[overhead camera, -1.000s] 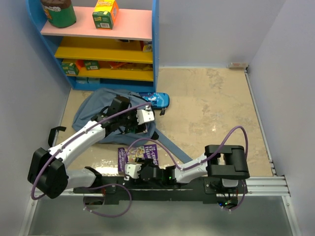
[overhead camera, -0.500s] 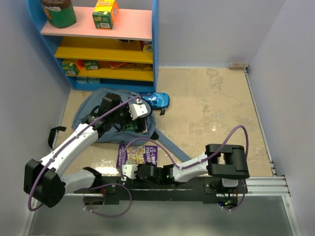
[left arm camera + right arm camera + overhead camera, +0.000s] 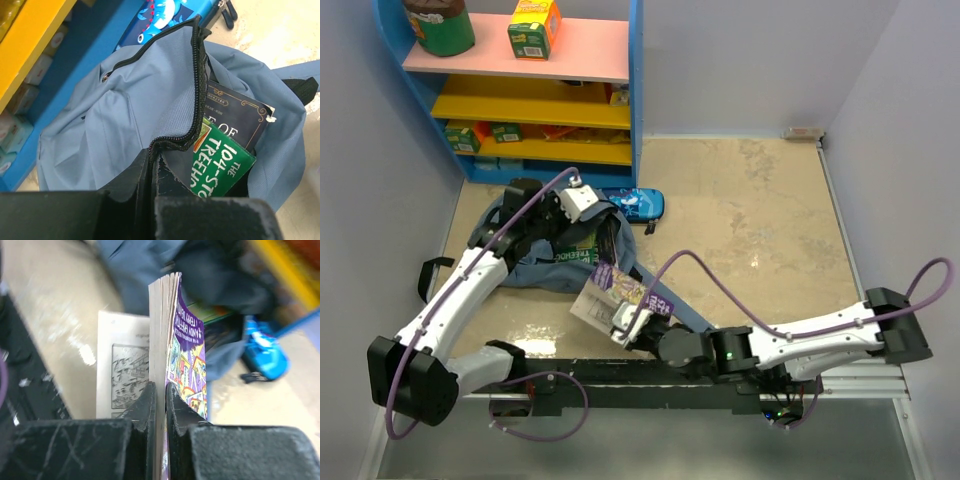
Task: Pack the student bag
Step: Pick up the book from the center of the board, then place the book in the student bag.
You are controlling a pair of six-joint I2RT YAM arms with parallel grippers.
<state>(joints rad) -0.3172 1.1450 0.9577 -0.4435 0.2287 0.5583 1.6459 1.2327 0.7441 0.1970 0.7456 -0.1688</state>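
The slate-blue student bag [image 3: 542, 268] lies on the floor in front of the shelf, its zipped mouth held up. My left gripper [image 3: 154, 152] is shut on the bag's [image 3: 125, 110] zipper edge, seen from above as the left gripper [image 3: 597, 222] over the opening. Inside stand a green book [image 3: 220, 160] and a dark book [image 3: 235, 117]. My right gripper [image 3: 160, 390] is shut on a purple paperback [image 3: 187, 355], held edge-up. From above, that paperback [image 3: 620, 290] hangs tilted just off the bag's near right side, with the right gripper [image 3: 632, 318] below it.
A glossy blue pencil case [image 3: 638, 203] lies right of the bag, by the shelf's blue side panel. The shelf unit [image 3: 535, 75] holds boxes and a jar at the back left. A bag strap [image 3: 670, 300] trails toward the arm rail. White walls close both sides.
The right gripper closed on the purple paperback and lifted it off the floor toward the bag as that arm stretched out. The left gripper pulled the bag's zipper edge up and back left.
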